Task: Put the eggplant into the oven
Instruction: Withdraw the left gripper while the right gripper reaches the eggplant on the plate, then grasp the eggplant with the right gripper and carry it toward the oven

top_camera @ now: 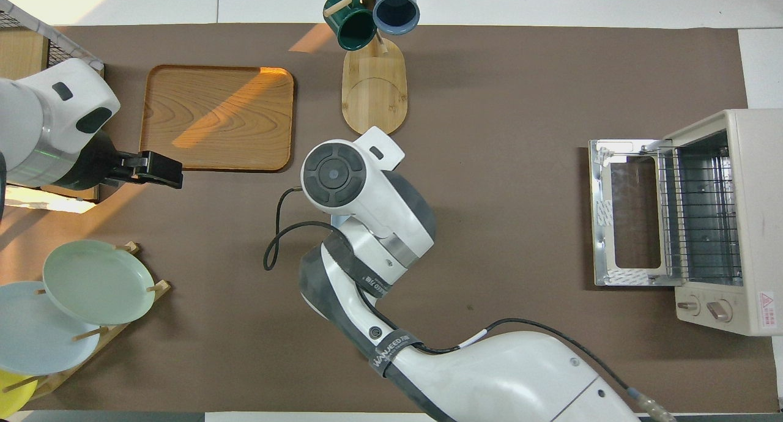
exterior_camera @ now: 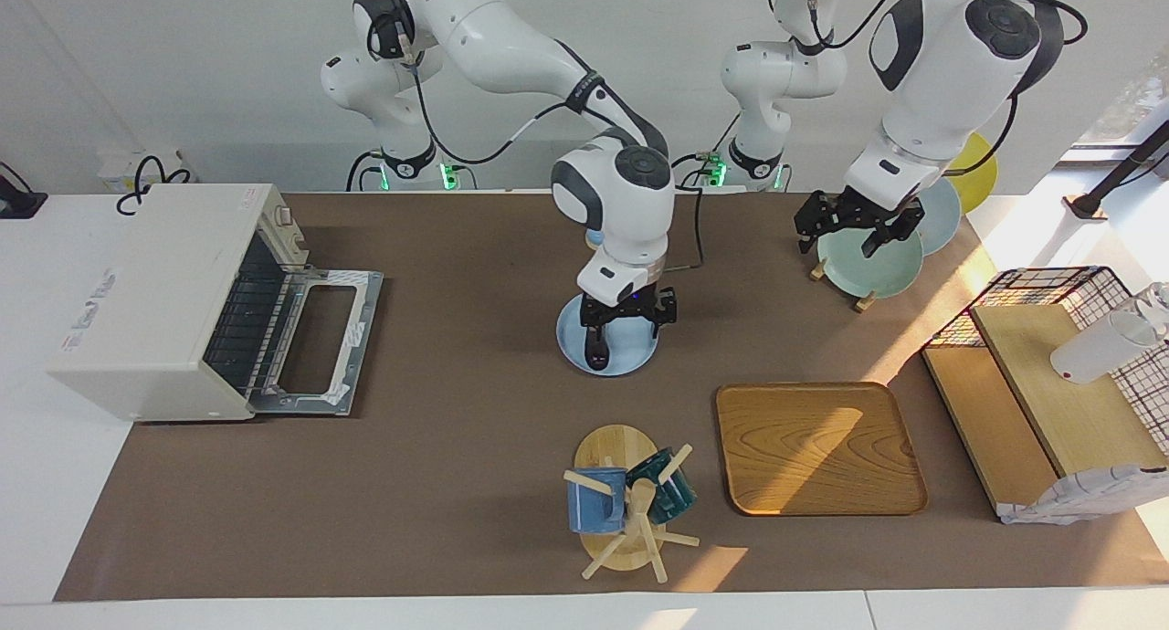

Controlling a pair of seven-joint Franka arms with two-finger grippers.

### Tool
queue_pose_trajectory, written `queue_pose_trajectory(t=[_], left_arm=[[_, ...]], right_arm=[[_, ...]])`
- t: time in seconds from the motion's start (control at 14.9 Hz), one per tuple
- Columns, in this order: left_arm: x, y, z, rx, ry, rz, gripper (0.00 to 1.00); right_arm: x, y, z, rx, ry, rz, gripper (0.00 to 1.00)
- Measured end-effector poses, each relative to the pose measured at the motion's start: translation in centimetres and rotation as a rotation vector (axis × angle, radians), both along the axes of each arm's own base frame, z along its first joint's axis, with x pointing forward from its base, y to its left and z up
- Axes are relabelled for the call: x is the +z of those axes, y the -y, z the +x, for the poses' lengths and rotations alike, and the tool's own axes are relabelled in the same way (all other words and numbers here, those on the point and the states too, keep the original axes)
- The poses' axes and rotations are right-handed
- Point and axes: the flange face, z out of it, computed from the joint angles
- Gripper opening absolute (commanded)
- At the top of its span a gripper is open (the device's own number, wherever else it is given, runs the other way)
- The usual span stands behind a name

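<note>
The brown-covered table (exterior_camera: 457, 484) carries the oven (exterior_camera: 155, 301), blue plate (exterior_camera: 630, 361), wooden tray (exterior_camera: 817, 447), mug stand (exterior_camera: 616, 452) and plate rack (exterior_camera: 863, 301).

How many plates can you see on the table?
4. Three stand in the wooden rack at the left arm's end: a green plate, a pale blue plate and a yellow plate. A light blue plate lies mid-table, under the right gripper, holding the eggplant.

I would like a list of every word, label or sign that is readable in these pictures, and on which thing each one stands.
"WANJEED" or similar, only partly legible: black band on the right arm.
Red warning triangle sticker with small print, too small to read: oven, beside its knobs.
Grey lettering on the oven's top: too blurred to read.
No other text can be made out.
</note>
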Motion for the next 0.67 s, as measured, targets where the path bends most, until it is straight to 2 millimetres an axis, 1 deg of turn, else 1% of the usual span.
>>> queue_pose_trajectory(t=[0.13,0.27,0.4,0.6,0.67], left_arm=[[0.4,-0.1,-0.5,0.000,0.005,0.001,1.00],[0.6,-0.3,-0.5,0.005,0.007,0.001,1.00],[0.6,-1.0,-0.7,0.011,-0.014,0.014,1.00],[0.8,-1.5,-0.8,0.002,-0.022,0.059,1.00],[1.0,-1.5,-0.8,0.000,-0.018,0.060,1.00]], right_arm=[[-1.8,-1.4,-0.8,0.010,0.002,0.003,1.00],[-3.0,-2.3,-1.6,0.026,-0.004,-0.006,0.90],[-3.7,-2.4,-1.8,0.030,-0.009,-0.011,0.80],[-5.1,-2.2,-2.1,0.025,0.004,0.007,0.75],[-5.5,-2.1,-2.2,0.022,0.005,0.009,0.72]])
